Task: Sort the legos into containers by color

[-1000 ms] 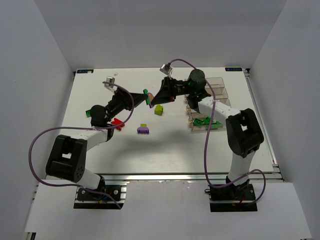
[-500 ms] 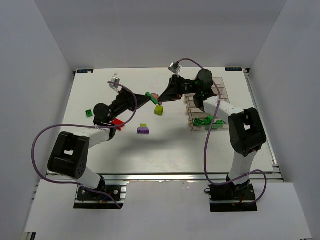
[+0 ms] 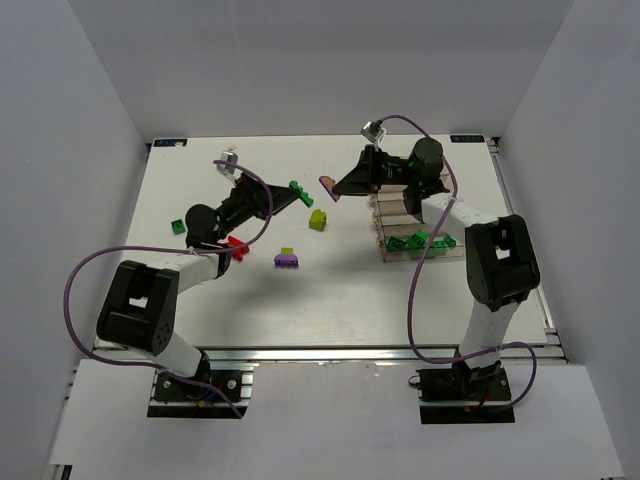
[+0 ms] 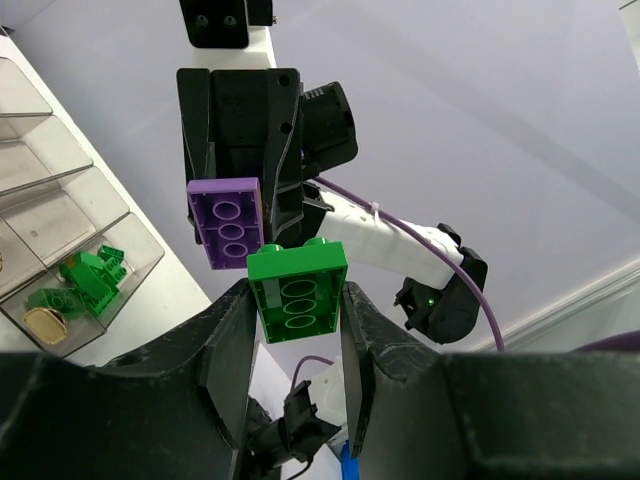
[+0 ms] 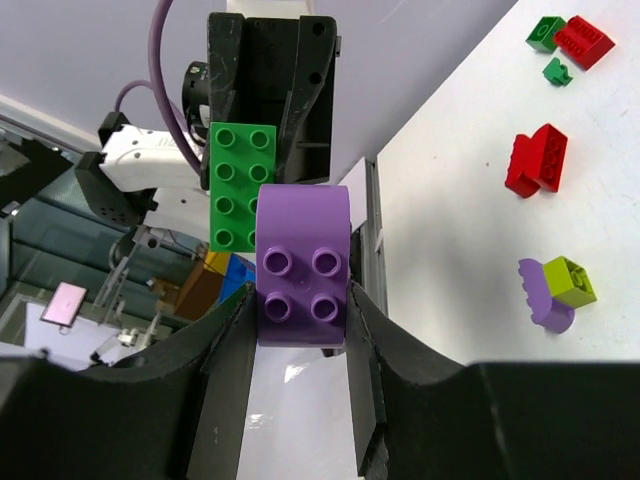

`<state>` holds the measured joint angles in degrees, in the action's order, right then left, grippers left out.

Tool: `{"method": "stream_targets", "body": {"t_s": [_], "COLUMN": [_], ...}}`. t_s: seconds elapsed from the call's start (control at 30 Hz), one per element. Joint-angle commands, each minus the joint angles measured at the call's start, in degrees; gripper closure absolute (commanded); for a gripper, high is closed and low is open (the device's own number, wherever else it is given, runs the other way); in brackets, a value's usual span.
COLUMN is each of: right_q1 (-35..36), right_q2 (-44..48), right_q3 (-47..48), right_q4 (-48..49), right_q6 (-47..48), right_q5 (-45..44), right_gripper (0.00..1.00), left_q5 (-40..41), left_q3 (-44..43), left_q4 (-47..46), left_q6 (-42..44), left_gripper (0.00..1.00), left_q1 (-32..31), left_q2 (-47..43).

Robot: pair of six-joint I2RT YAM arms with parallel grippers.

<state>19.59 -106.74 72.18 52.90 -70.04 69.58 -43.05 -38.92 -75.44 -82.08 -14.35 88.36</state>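
purple brick (image 5: 303, 265) sits pinched in your right gripper (image 5: 300, 305) at upper centre of the top view, a green brick (image 4: 298, 290) pinched in your left gripper (image 4: 296, 305) close beside it, and the containers (image 3: 432, 162) lie just right, nearest your right arm.

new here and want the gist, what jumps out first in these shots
Raised above the table, the left jaws clamp a green brick and the right jaws a purple brick, facing each other with a gap between them in the top view. At the right, the clear containers hold green legos in the nearest bin.
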Motion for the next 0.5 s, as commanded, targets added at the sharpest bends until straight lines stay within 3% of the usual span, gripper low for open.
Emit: {"method": "stream_targets", "body": {"t_s": [0.0,0.07,0.1,0.13,0.17,0.2,0.23,0.3,0.47], "right_q1": [-0.51,-1.66,-3.32,-4.12,-4.82,-5.79,-6.14,-7.54,-11.5], "right_q2": [2.76,3.63,4.16,4.61,5.22,5.14,5.22,5.4,5.58], "right_q3": [1.03,2.86,4.18,5.93,8.13,13.37,15.34,17.89,17.38], "right_q4": [0.46,-5.14,-18.49,-27.24,-36.64,-55.18,-62.24,-73.67,-84.0], "right_q6": [4.01,10.32,16.02,32.09,42.08,52.45,69.08,81.41,107.85], "right_q5": [-0.94,-1.37,-2.07,-4.52,-6.54,-9.26,-15.29,-21.13,-31.58], "right_gripper": [1.0,1.0,1.0,1.0,1.0,1.0,1.0,1.0,1.0], "left_q5": [-0.81,-1.33,-1.6,-1.78,-1.95,-2.04,-2.04,-1.87,-1.16], "left_q3": [-0.81,-0.64,-0.63,-0.72,-0.72,-0.81,-0.81,-0.72,-0.55], "left_q4": [-4.63,-1.58,-0.16,1.68,5.53,7.22,8.98,12.85,16.98], "left_q6": [0.25,1.13,2.62,3.5,4.38,6.39,7.28,9.3,10.71], "left_gripper": [0.97,0.97,0.97,0.97,0.97,0.97,0.97,0.97,0.97], "left_q1": [0.02,0.02,0.11,0.11,0.02,0.11,0.11,0.11,-0.33], "left_q2": [-1.52,-2.22,-2.66,-3.45,-3.89,-4.24,-4.68,-5.65,-7.41]}}
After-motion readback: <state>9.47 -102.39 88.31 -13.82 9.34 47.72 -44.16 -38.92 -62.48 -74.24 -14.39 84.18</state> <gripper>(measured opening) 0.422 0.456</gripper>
